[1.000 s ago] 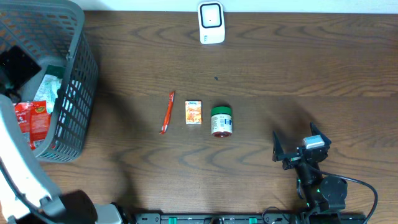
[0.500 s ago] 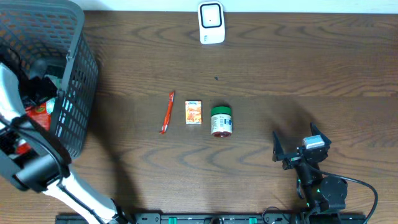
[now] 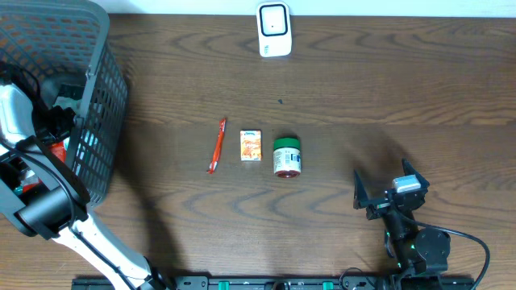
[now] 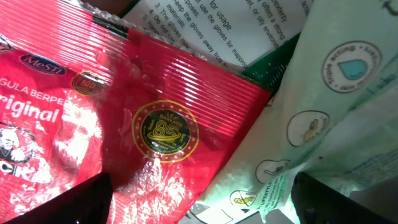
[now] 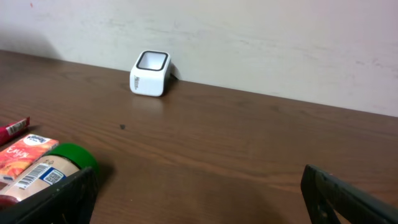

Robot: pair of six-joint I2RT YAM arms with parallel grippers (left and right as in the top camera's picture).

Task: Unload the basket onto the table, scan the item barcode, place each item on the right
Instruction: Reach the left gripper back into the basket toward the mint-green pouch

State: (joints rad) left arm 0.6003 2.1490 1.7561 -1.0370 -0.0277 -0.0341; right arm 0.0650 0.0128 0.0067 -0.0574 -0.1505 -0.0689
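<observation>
My left gripper [image 4: 199, 202] is open inside the grey basket [image 3: 97, 97], its dark fingertips [image 4: 74, 202] spread over a red snack packet [image 4: 124, 118] and a pale green packet [image 4: 336, 106]. It holds nothing. In the overhead view the left gripper [image 3: 58, 121] sits low among the basket's contents. The white scanner [image 3: 273, 30] stands at the table's far edge, and the right wrist view also shows the scanner [image 5: 150, 73]. My right gripper [image 3: 385, 187] rests open at the near right with bare table between its fingers.
A red stick sachet [image 3: 217, 146], a small orange box [image 3: 251, 146] and a green-lidded jar [image 3: 286, 157] lie in a row mid-table. The jar [image 5: 50, 174] shows a barcode label. A white printed sheet [image 4: 224, 25] lies under the packets.
My left arm has swung from the left edge down into the basket, ending close over the packets. The right arm and the items on the table have not moved.
</observation>
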